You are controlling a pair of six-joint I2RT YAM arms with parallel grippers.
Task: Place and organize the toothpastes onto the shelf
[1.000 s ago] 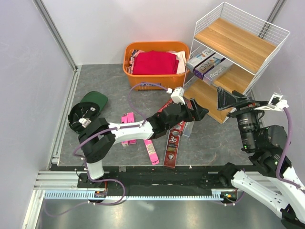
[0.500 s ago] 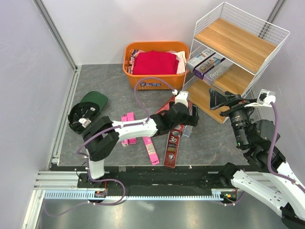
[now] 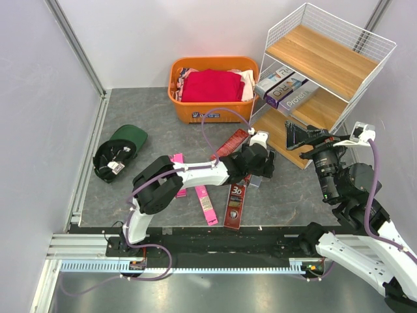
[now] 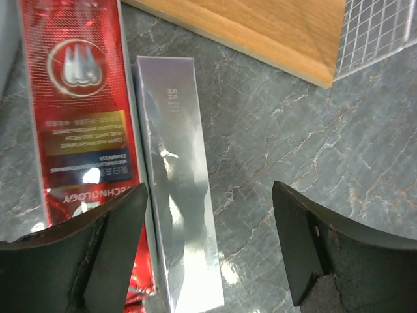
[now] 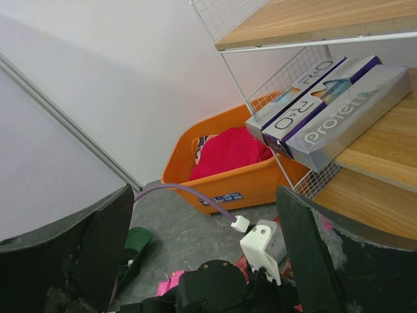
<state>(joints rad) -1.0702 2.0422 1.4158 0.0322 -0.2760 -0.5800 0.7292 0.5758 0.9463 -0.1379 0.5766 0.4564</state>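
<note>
A grey marbled tabletop [image 3: 137, 111] lay under everything we saw. The left gripper [image 4: 208, 195] hovered with its jaws apart over a silver toothpaste box [image 4: 179, 176]. That box lay flat against a dark red box [image 4: 78, 104], near the shelf [image 3: 326, 62]. The right gripper [image 5: 203, 192] hung empty by the shelf, jaws wide apart. Three boxes [image 3: 287, 88] rested on the middle board, and pink boxes [image 3: 206, 205] lay on the tabletop.

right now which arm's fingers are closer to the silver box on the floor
Left. The left fingers hang right above the silver box, which lies between them. The right fingers are off to the side, raised by the shelf.
</note>
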